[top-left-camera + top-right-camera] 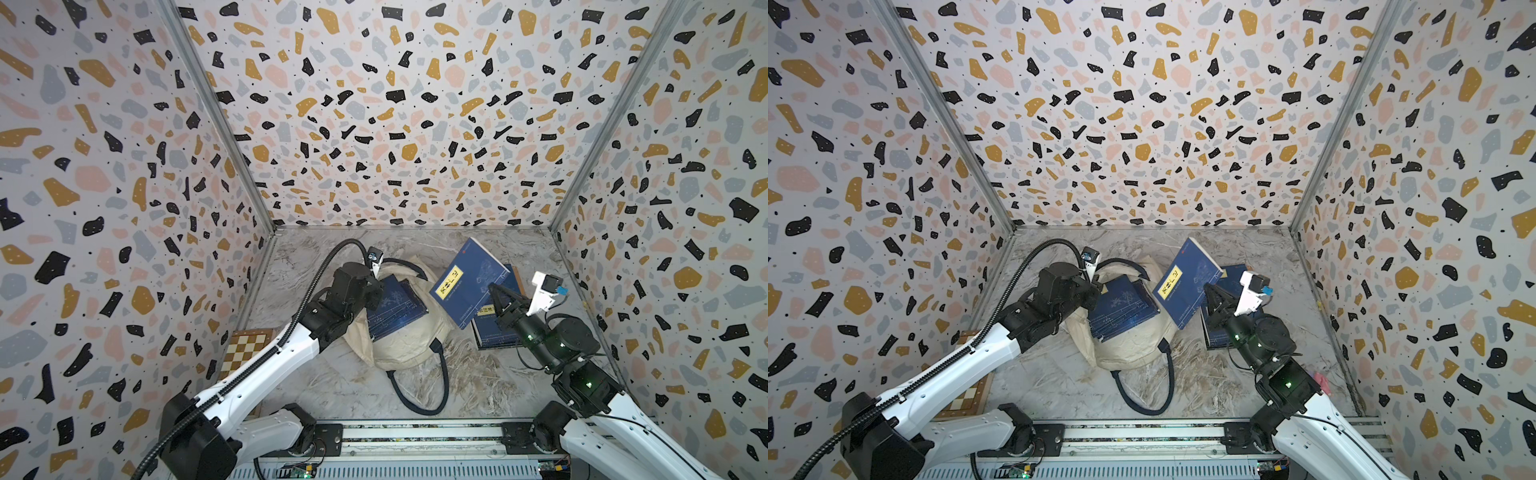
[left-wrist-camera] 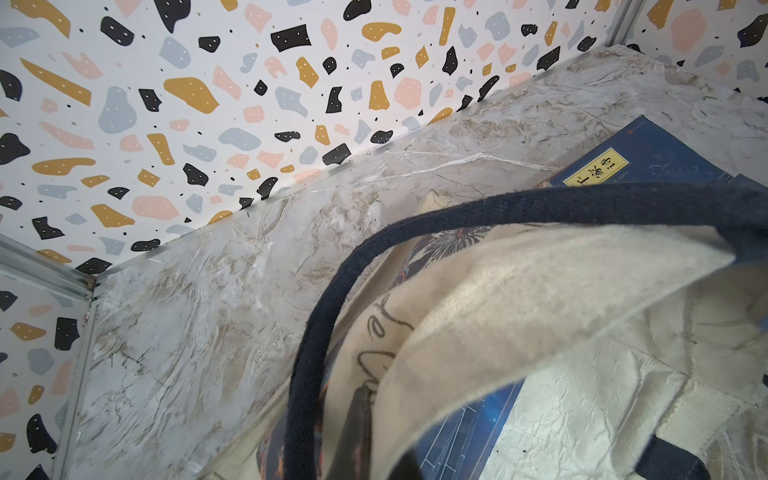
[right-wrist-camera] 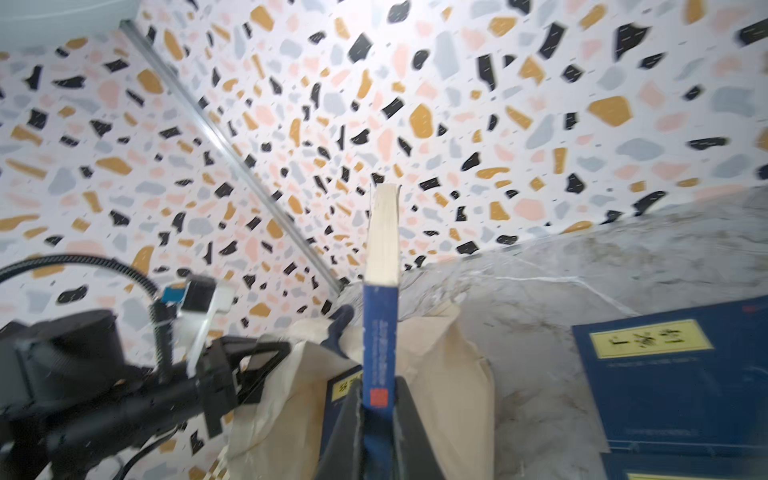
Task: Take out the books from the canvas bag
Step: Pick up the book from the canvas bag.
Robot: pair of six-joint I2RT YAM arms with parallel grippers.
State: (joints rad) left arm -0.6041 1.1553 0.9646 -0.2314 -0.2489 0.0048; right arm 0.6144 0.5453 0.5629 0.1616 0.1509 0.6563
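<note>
Overhead, we saw one navy book [image 1: 465, 282] with a yellow label raised above the marble table [image 1: 340, 386], clamped in the right gripper [image 1: 494, 291]. Only the right wrist view showed its spine edge-on between the jaws, and two more books [image 3: 673, 374] stacked flat on the table. A further stack [image 1: 395, 311], which we could not count, sat in the canvas bag [image 1: 407, 349]. The left gripper [image 1: 376, 286] pinched the bag's rim, and the bag's script lettering [image 2: 374, 332] appeared only in the left wrist view.
</note>
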